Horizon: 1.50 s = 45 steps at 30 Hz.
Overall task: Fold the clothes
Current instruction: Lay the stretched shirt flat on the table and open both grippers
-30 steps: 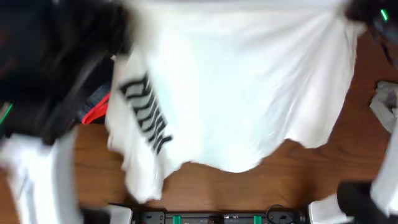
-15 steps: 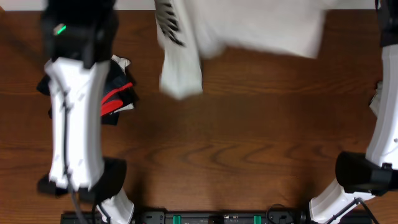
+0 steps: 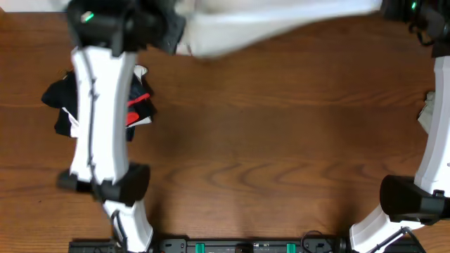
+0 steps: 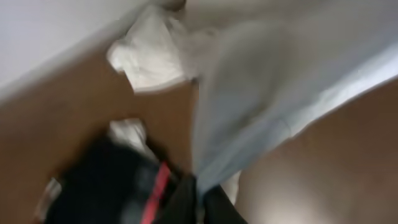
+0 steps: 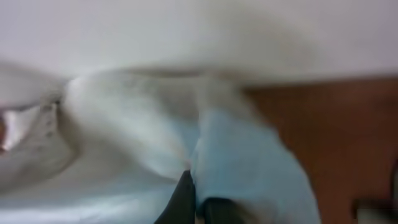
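The clothes, a white T-shirt [image 3: 281, 21], hang stretched in a blurred band along the table's far edge. My left gripper [image 3: 179, 34] holds its left end and my right gripper [image 3: 388, 8] its right end. In the left wrist view the dark fingers [image 4: 200, 202] are shut on a fold of the white cloth [image 4: 280, 81], which rises away from them. In the right wrist view the fingers [image 5: 198, 208] pinch bunched white fabric [image 5: 249, 162]. No lettering shows now.
A heap of black garments with a red band [image 3: 137, 105] lies at the left, partly under my left arm, and shows again as black garments [image 4: 118, 193] by the left fingers. A small grey cloth [image 3: 425, 116] sits at the right edge. Brown table [image 3: 267, 154] lies below.
The T-shirt went from covering much of the view to a narrow strip at the far edge. Both arms came lower with it; the lettered part has gone from sight.
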Available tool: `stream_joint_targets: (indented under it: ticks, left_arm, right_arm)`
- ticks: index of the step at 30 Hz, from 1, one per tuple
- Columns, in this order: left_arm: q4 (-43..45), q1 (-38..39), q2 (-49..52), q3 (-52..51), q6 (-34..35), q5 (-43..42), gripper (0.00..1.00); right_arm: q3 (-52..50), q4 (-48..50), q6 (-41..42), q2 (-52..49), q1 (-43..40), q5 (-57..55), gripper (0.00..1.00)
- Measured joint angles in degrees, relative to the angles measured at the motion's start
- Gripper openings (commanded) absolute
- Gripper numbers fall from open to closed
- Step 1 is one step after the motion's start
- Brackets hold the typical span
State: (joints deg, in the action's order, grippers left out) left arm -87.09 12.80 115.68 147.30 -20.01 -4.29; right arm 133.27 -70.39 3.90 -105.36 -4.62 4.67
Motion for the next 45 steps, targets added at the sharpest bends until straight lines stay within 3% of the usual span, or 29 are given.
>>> stream_joint_targets:
  ticks: [4, 13, 17, 18, 19, 26, 33, 39, 41, 45]
  left_arm:
    - [-5.2, 0.0, 2.8, -0.7, 0.7, 1.1, 0.06]
    - [-5.2, 0.0, -3.8, -0.6, 4.0, 1.8, 0.08]
    - [-5.2, 0.0, -6.1, -0.2, 6.2, 2.2, 0.27]
    - [-5.2, 0.0, -6.4, -0.2, 6.8, 2.4, 0.41]
    - [-5.2, -0.1, -6.6, -0.2, 6.7, 2.5, 0.48]
    - [-5.2, -0.2, -7.0, -0.2, 8.0, 3.2, 0.55]
    - [-5.2, -0.7, -9.1, -0.2, 8.4, 3.3, 0.61]
    - [-5.2, -1.6, -10.9, -4.4, 14.6, 10.6, 0.62]
    - [-5.2, -2.6, -11.7, -5.6, 16.5, 12.5, 0.77]
    - [-5.2, -6.1, -17.7, -6.5, 19.7, 14.5, 0.84]
  right_arm:
    - [-3.6, -9.7, -1.9, -0.1, 0.0, -0.2, 0.05]
    - [-5.5, -16.3, -4.4, -0.2, 0.0, -0.2, 0.08]
    - [-5.5, -18.4, -5.4, -0.2, 0.0, -0.5, 0.48]
    - [-5.5, -18.8, -5.6, -0.2, -0.1, -0.6, 0.56]
    - [-5.5, -19.2, -5.9, -0.2, -0.2, -0.6, 0.59]
    - [-5.5, -20.0, -7.6, -0.2, -0.2, -1.3, 0.72]
    - [-5.5, -19.8, -8.1, -0.2, -0.7, -0.9, 0.82]
    - [-5.5, -19.4, -7.3, -0.2, -0.9, -0.2, 0.80]
    - [-5.5, -19.5, -7.3, -0.2, -1.2, 0.1, 0.81]
    - [-5.6, -20.9, -7.3, 0.4, -2.3, 1.5, 0.81]
